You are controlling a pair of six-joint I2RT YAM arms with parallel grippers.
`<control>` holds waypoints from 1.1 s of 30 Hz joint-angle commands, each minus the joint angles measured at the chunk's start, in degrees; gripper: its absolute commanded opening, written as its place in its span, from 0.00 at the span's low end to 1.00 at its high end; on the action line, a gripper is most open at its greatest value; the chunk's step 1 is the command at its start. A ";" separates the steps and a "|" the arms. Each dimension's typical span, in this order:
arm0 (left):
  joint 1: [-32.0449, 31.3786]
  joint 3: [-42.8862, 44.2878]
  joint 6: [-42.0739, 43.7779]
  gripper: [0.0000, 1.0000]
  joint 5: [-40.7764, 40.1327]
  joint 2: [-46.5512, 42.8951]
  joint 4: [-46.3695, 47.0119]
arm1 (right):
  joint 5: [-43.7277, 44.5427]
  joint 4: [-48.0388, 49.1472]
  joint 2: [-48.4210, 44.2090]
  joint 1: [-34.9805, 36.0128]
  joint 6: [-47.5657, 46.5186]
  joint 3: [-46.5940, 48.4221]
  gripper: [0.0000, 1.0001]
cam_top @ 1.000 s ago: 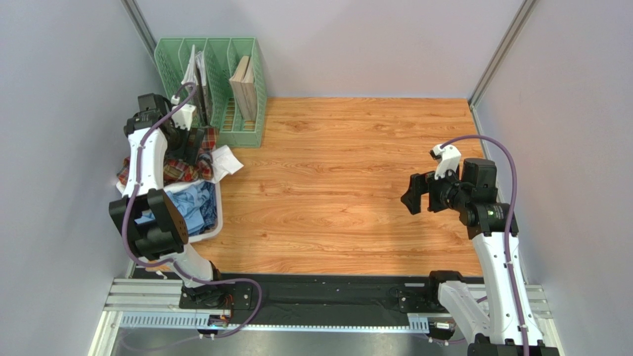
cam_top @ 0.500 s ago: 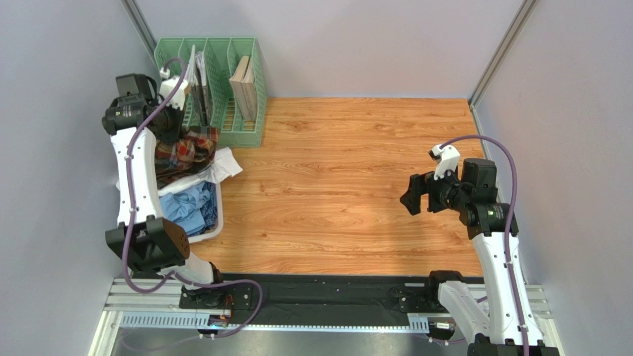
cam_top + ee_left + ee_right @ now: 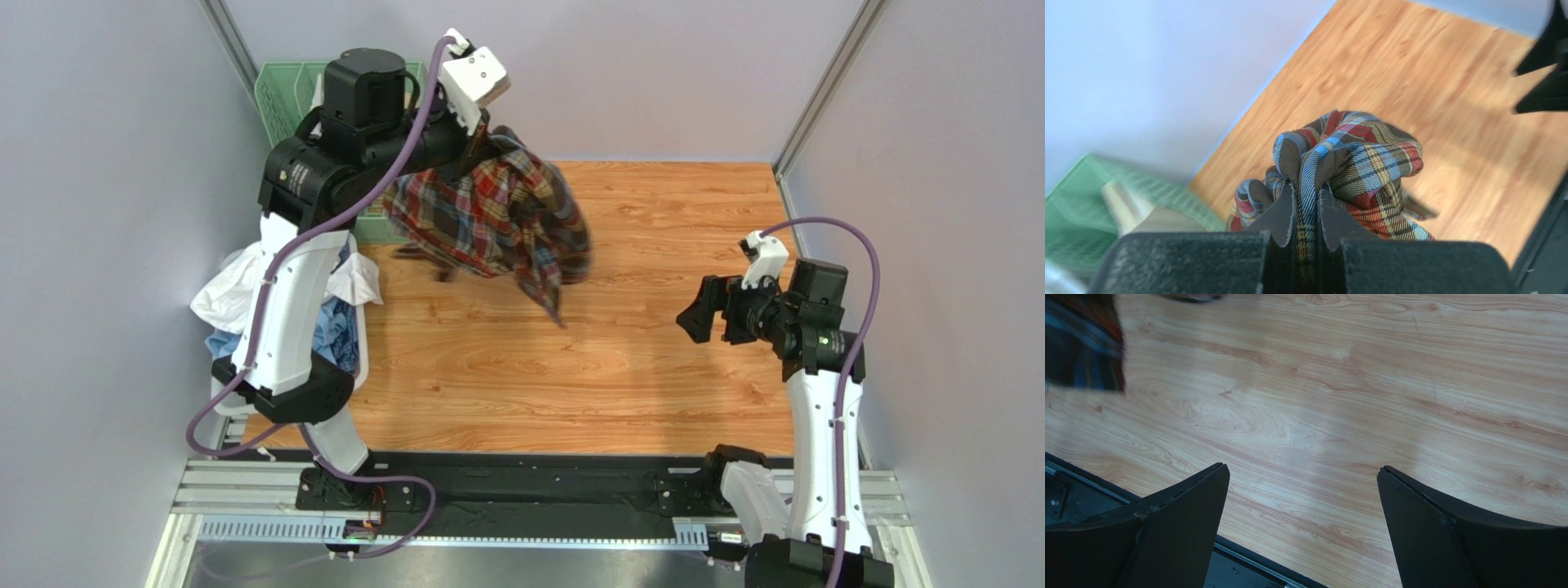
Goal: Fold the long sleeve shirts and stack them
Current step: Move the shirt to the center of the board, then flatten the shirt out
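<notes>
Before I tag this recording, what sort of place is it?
Probably a robot test cell, not a home: plain grey partition walls box in a wood-look tabletop, a metal mounting rail runs along its near edge, and a tartan shirt hangs from the left hand.

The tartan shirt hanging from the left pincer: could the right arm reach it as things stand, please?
Probably yes: the right pincer is open and empty, with only bare tabletop between it and the tartan shirt.

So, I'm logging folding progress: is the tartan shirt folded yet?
Not folded: the tartan shirt hangs bunched and crumpled from the left gripper, which is shut on a fold of it.
</notes>
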 commanded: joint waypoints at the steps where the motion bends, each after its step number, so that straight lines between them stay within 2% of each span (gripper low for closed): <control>1: -1.50 -1.95 -7.30 0.00 7.66 -3.30 8.71 | -5.34 0.23 0.21 -3.87 1.15 3.17 0.98; 2: -1.50 -4.34 -7.13 0.00 9.26 -4.36 9.77 | -5.87 0.14 0.12 -4.57 1.15 3.26 0.98; 3: -1.50 -6.89 -6.26 0.07 9.80 -6.11 9.52 | -6.13 0.14 0.12 -4.92 1.15 3.26 0.98; 4: -1.15 -13.70 -6.25 0.32 8.58 -7.08 9.26 | -6.22 -0.04 0.12 -5.01 1.06 3.35 0.99; 5: -0.19 -17.95 -6.34 0.46 8.74 -8.31 9.17 | -5.88 -0.13 0.03 -5.10 0.89 3.44 0.99; 6: 1.39 -22.69 -8.25 0.68 9.18 -11.02 9.78 | -5.61 -0.04 0.12 -5.10 0.36 3.52 1.00; 7: 6.45 -32.05 -9.40 0.99 11.97 -12.53 10.56 | -5.35 -0.21 0.21 -5.10 -0.08 3.96 1.00; 9: 12.36 -40.02 -10.12 0.99 14.19 -15.25 12.24 | -5.26 -1.09 1.25 -5.10 -1.22 4.40 1.00; 10: 16.48 -45.62 -8.03 0.99 14.54 -15.79 12.16 | -5.34 -1.53 1.70 -5.10 -2.53 4.66 1.00; 11: 17.56 -48.20 -6.01 0.99 14.89 -16.40 11.02 | -5.26 -2.23 2.31 -5.10 -3.41 4.67 1.00; 13: 17.84 -55.99 1.09 0.99 15.85 -18.25 9.79 | -5.34 -3.02 4.15 -5.01 -6.48 4.84 1.00; 15: 16.88 -61.21 4.19 0.99 17.18 -20.18 8.90 | -6.48 -4.95 5.47 -4.93 -8.42 5.28 0.99; 19: 12.75 -72.72 8.07 0.95 11.85 -20.80 11.97 | -5.18 -5.58 9.69 -1.16 -10.19 5.19 0.93; 22: 10.02 -74.07 8.86 0.92 7.27 -17.12 14.70 | 2.90 -6.18 12.15 5.69 -10.89 4.32 0.82; 23: 9.49 -74.07 9.30 0.92 6.12 -14.59 15.49 | 5.70 -6.45 13.90 7.71 -11.85 4.05 0.73; 26: 8.44 -72.75 10.53 0.89 1.99 -9.49 17.60 | 9.49 -5.75 17.94 8.25 -11.51 3.96 0.68; 27: 8.43 -72.14 11.58 0.83 1.28 -8.25 17.86 | 10.38 -5.40 19.70 8.61 -11.51 3.88 0.66; 30: 8.43 -68.80 13.69 0.74 -0.04 -3.67 18.04 | 16.61 -3.38 28.13 10.45 -11.86 4.49 0.59; 33: 8.09 -65.72 15.01 0.73 0.31 -0.68 18.39 | 20.40 -2.50 36.49 10.89 -11.95 6.51 0.51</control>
